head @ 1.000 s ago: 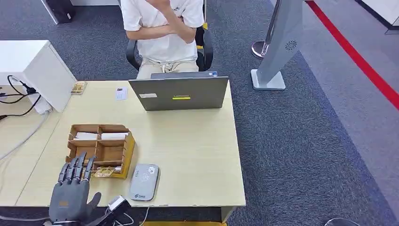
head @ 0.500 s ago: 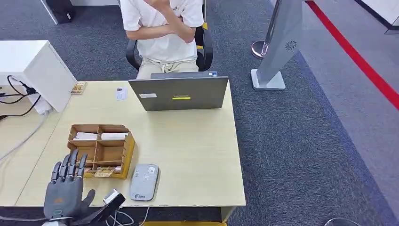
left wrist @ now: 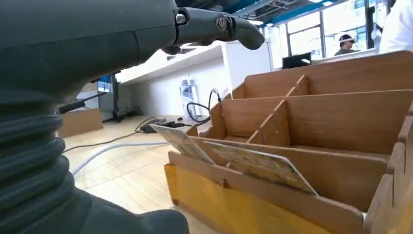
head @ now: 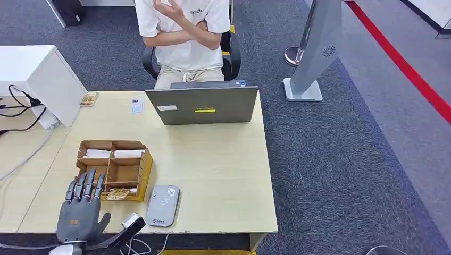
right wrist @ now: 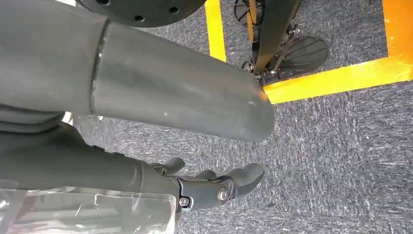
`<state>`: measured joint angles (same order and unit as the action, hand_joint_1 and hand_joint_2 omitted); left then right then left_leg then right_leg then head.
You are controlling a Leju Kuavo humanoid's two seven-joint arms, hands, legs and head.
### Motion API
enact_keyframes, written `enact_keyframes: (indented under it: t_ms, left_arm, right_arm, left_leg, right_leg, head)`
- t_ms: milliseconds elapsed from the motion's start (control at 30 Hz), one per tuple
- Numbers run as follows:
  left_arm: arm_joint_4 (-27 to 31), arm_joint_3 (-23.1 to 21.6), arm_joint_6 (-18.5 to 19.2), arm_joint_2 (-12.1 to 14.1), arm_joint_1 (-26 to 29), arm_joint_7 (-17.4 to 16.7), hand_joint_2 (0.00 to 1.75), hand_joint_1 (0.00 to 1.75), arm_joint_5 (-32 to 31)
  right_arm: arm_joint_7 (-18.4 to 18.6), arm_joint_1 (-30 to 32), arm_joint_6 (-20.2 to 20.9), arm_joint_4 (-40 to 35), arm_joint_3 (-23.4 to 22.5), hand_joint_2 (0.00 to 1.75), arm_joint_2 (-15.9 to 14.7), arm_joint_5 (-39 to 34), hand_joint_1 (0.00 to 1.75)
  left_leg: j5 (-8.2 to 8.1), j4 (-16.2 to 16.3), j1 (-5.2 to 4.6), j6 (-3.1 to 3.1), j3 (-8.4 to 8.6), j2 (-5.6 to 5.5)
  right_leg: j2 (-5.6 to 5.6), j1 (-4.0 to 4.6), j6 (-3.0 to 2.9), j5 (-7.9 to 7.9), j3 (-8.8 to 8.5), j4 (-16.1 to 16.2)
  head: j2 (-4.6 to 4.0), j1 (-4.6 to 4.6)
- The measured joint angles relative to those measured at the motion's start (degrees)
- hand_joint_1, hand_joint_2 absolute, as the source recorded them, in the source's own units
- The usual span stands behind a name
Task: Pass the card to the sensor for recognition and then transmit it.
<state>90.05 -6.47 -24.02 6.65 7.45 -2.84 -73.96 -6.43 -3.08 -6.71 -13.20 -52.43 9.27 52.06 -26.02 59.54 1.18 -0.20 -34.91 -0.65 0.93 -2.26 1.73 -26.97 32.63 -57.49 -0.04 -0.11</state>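
Both robot hands empty | I see left robot hand [head: 80, 213] open, slightly nearer card organizer [head: 114, 169] than before | right robot hand [right wrist: 214, 187] hanging, fingers loosely apart

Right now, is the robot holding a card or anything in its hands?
No, nothing is held. The left hand hovers with its fingers spread just before the wooden box where the cards stand. The right hand hangs over the carpet with nothing in it.

Landmark: the pale yellow-beige table [head: 223, 175]. On it stand a brown cardboard organizer [head: 113, 169] with a yellow front, holding gold-patterned cards [left wrist: 253, 163], a light grey sensor [head: 163, 205] and a dark grey laptop [head: 202, 105] with a yellow sticker. At its near edge, the dark grey left hand [head: 81, 210]. Around it, speckled grey-blue carpet [head: 345, 159] with a red stripe [head: 399, 61].
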Motion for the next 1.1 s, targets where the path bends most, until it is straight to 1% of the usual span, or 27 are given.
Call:
enact_keyframes:
  t_ms: [567, 1100]
  left_arm:
    - [-2.7, -0.5, -0.2, -1.1, -2.1, 0.6, 1.75, 0.0, -1.1]
    - [-4.3, -1.5, -0.2, -1.4, -3.1, 0.7, 1.75, 0.0, -1.2]
  right_arm:
    - [0.0, -0.1, 0.1, 0.0, 0.0, 0.0, 0.1, 0.7, 0.0]
    - [-0.2, -0.2, 0.2, 0.0, 0.0, 0.0, 0.1, 0.9, 0.0]
  left_leg:
    - [0.0, 0.0, 0.0, 0.0, 0.0, 0.0]
    - [0.0, 0.0, 0.0, 0.0, -0.01, 0.01]
  right_leg:
    - [0.0, 0.0, 0.0, 0.0, 0.02, 0.0]
    - [0.01, 0.0, 0.0, 0.0, 0.03, 0.0]
  head:
    - [0.0, 0.0]
    - [0.0, 0.0]
